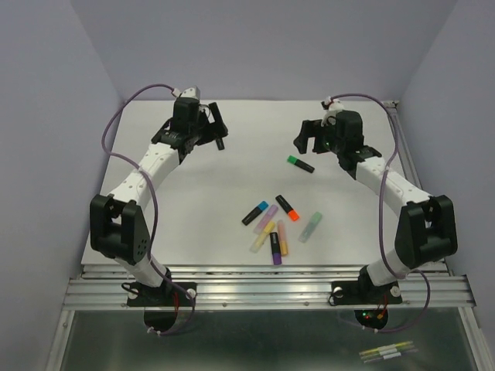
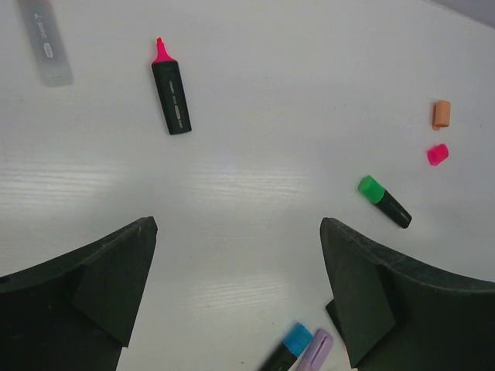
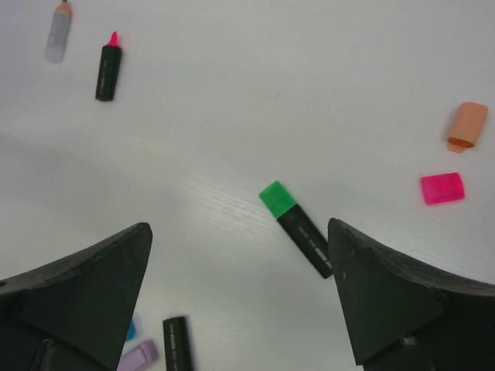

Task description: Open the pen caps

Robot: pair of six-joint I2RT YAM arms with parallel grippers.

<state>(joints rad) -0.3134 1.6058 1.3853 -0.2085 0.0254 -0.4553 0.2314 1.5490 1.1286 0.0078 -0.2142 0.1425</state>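
Both tools stand wide open and hold nothing. Your left tool (image 2: 236, 232) hangs over the back of the table just left of the middle (image 1: 232, 174), your right tool (image 3: 240, 232) just right of it. Two pens lie uncapped at the back, left of the middle: a black pink-tipped pen (image 2: 171, 97) and a pale pen (image 3: 58, 31) with an orange tip. A loose pink cap (image 3: 442, 188) and orange cap (image 3: 467, 126) lie close together near the right tool, well apart from those pens. The green-capped pen (image 3: 298, 228) lies flat just under the right tool, cap on. The cluster of pens (image 1: 274, 228) nearer the bases looks capped, as far as the top view shows. Judgement: you are between pens, and the green one is the likely next. That calls for one tool to close on the black barrel and lift it, the other to take the green cap, then a straight pull along the pen's axis.
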